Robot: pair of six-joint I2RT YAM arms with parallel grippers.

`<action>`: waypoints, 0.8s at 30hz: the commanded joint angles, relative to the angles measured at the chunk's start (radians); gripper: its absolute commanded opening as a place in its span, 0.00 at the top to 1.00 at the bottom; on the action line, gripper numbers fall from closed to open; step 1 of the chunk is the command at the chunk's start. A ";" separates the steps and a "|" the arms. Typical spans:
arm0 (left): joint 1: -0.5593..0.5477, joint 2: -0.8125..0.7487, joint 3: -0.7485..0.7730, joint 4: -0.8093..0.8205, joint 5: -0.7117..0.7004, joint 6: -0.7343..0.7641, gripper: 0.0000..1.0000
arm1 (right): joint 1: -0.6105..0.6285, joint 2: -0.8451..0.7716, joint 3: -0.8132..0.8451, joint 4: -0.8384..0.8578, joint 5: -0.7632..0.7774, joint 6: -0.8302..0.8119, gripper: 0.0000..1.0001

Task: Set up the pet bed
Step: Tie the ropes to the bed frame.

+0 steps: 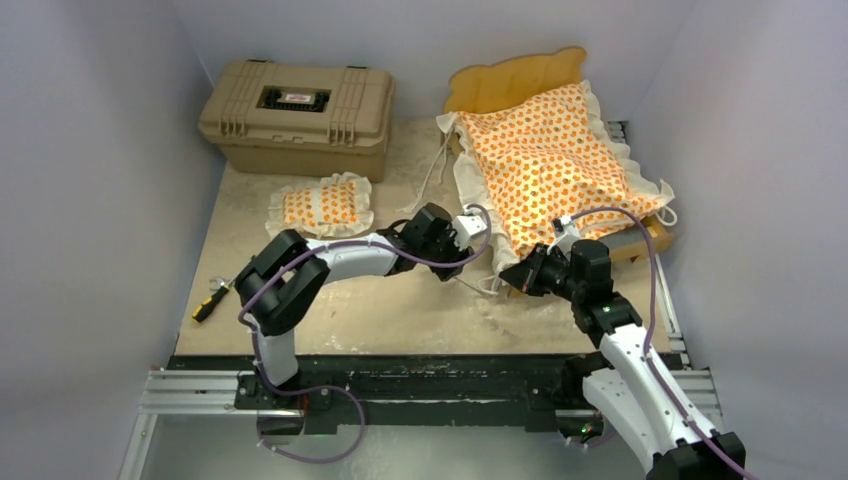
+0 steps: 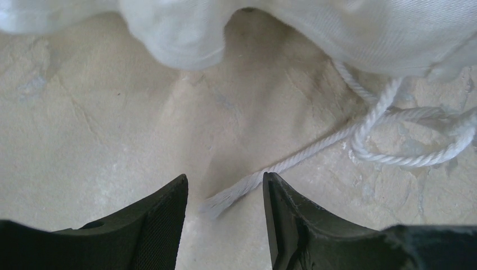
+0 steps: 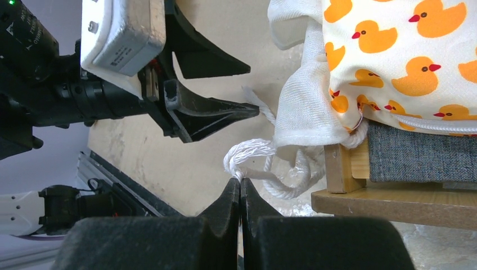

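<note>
Overhead, finds the mattress cushion (image 1: 548,165) laid across the light-wood frame (image 1: 655,238) at the far right of the worktop (image 1: 400,300), with the scalloped headboard (image 1: 515,80) standing behind it. Leaves the matching pillow (image 1: 322,205) off the bed, lying on the worktop near the tan case (image 1: 297,115) and well apart from the frame.

Down the left wrist, catches the left jaws part-way open and gripping nothing. Straddling the frayed end of a white tie cord (image 2: 292,163) that lies flat on the worktop, the white ruffle (image 2: 180,34) just beyond.

From the right wrist, shows the right jaws pinched shut on a loop of tie cord (image 3: 247,154) beside the frame's corner post (image 3: 337,166), under the grey base (image 3: 416,154). Puts the left jaws alongside, parted, just short of the ruffle.

Reads as roughly midway: mattress placed, corner tie apparently not yet knotted, pillow yet to go by the headboard.
</note>
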 commanded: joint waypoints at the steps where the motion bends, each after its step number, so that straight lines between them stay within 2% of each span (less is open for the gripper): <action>1: -0.027 0.034 0.079 -0.089 0.031 0.114 0.49 | -0.004 -0.002 0.010 0.011 0.014 -0.011 1.00; 5: -0.041 0.066 0.108 -0.152 0.040 0.145 0.49 | -0.005 0.001 0.011 0.012 0.016 -0.011 1.00; 10: -0.047 0.100 0.104 -0.156 0.024 0.148 0.49 | -0.004 0.004 0.010 0.012 0.014 -0.011 1.00; 13: -0.049 0.131 0.117 -0.174 0.014 0.149 0.53 | -0.005 0.001 0.012 0.010 0.017 -0.011 1.00; 15: -0.050 0.144 0.117 -0.182 0.009 0.151 0.63 | -0.005 -0.004 0.015 0.006 0.021 -0.011 1.00; 18: -0.059 0.144 0.109 -0.191 -0.004 0.155 0.93 | -0.005 -0.016 0.040 -0.019 0.036 -0.019 1.00; 19: -0.063 0.138 0.098 -0.192 -0.004 0.152 1.00 | -0.004 -0.024 0.053 -0.029 0.045 -0.023 1.00; 24: -0.085 0.048 0.038 -0.152 0.015 0.099 1.00 | -0.004 -0.109 0.141 -0.106 0.108 0.000 1.00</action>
